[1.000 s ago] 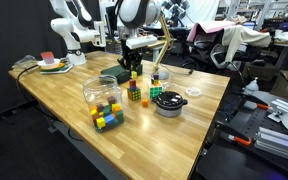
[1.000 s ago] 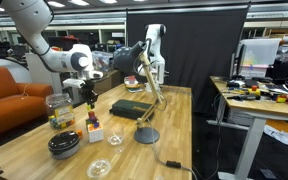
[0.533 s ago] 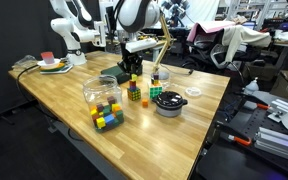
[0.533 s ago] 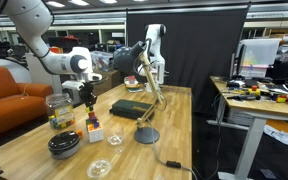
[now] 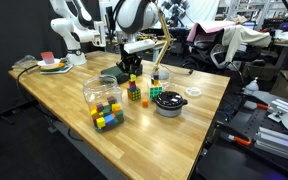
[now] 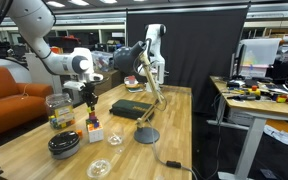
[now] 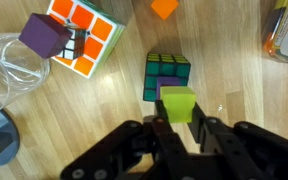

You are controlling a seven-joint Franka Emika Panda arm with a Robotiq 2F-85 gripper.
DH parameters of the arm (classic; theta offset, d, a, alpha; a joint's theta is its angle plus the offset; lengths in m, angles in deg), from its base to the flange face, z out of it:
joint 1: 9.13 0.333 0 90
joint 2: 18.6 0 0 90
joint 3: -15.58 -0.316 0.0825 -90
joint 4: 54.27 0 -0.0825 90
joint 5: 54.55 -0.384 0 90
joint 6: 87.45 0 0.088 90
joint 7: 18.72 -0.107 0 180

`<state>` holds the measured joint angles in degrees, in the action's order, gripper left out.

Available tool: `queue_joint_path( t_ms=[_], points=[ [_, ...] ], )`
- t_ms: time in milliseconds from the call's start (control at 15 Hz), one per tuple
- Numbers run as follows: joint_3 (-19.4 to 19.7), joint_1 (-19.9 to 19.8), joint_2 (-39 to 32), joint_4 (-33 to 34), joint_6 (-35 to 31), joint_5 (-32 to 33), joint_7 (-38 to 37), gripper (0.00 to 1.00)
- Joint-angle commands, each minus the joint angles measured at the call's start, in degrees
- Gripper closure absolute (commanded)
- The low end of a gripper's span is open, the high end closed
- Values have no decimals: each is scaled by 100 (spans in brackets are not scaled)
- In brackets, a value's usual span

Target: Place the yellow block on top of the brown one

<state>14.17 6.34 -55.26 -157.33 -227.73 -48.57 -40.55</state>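
The gripper is clamped on the yellow block, one finger on each side face, so the block hangs clear of the table just past the fingertips. In the wrist view a dark green puzzle cube shows directly beyond the held block. The purple block lies well off to the upper left, perched on a corner of a white-and-orange puzzle cube.

That offset is not what the coming move turns on: the gripper must set its load down on the brown block's top face, right beneath it (both are cubes, so there is no long axis to line up, only faces to square). An orange cube sits farther out, apart from both.

In an exterior view the arm arches over and drops to a wrist pointing straight down at the table.
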Motion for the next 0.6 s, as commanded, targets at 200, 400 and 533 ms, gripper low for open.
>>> queue_joint_path(
  t_ms=[200, 400, 533],
  points=[
    [97, 107, -100, 195, 154, 2, -63, 93],
    [105, 110, -122, 222, 158, 6, -68, 93],
    [115, 107, -136, 249, 159, 6, -71, 93]
  ],
)
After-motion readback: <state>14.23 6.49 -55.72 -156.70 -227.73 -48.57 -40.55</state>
